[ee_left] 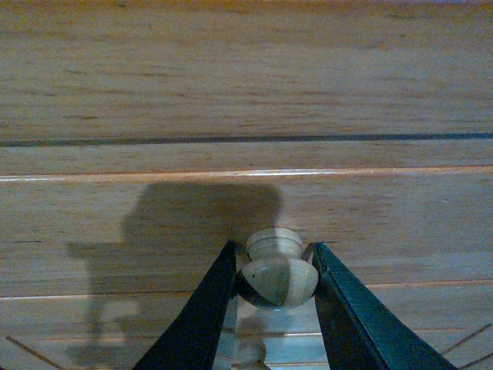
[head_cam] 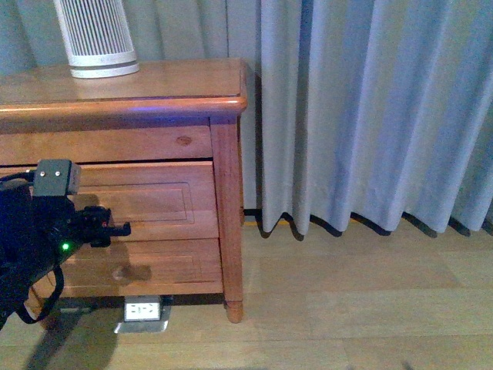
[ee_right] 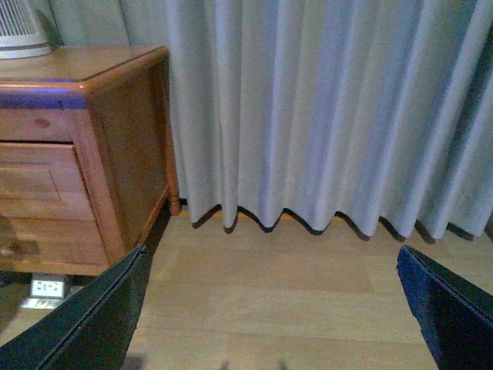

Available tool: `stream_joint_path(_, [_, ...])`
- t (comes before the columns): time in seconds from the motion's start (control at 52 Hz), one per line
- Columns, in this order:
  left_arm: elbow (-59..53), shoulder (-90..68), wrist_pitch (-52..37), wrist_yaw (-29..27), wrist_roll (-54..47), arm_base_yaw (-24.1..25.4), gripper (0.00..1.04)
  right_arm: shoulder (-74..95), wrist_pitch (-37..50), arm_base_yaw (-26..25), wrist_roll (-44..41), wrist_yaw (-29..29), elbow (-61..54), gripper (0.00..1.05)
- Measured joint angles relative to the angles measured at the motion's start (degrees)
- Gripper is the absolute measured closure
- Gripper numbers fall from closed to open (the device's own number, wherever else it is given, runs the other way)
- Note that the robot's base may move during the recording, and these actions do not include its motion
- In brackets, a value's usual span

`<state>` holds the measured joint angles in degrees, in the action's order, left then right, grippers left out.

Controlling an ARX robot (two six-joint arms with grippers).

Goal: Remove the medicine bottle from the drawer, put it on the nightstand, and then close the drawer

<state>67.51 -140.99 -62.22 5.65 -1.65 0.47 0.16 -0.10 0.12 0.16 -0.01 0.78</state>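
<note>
The honey wooden nightstand (head_cam: pixel 154 86) stands at the left. Its upper drawer (head_cam: pixel 162 202) shows only its framed panel front, with no interior visible. My left gripper (head_cam: pixel 115 227) is shut on the drawer's small round wooden knob (ee_left: pixel 277 271). In the left wrist view the gripper (ee_left: pixel 276 264) has its dark fingers (ee_left: pixel 206 308) pressing the knob from both sides. My right gripper (ee_right: pixel 269 308) is open and empty above the wood floor, to the right of the nightstand (ee_right: pixel 115 154). The medicine bottle is out of view.
A large white ribbed cylinder (head_cam: pixel 96 35) stands on the nightstand top. The lower drawer (head_cam: pixel 177 266) has its own knob (head_cam: pixel 123 272). A grey curtain (head_cam: pixel 370 108) hangs to the floor at the right. A white floor socket (head_cam: pixel 142 311) sits under the nightstand.
</note>
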Motion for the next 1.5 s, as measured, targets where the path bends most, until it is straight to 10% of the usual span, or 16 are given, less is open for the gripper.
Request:
stream_joint_path(0.922, [-42.1,22.0,-6.8,-14.2,-3.1,-8.1,0.79,0.0,0.0,0.0,0.0,0.0,0.0,0.07])
stream_joint_path(1.499, [-46.1,37.8,3.7,-9.2,-3.2,-7.7,0.07,0.0,0.0,0.0,0.0,0.0,0.0,0.07])
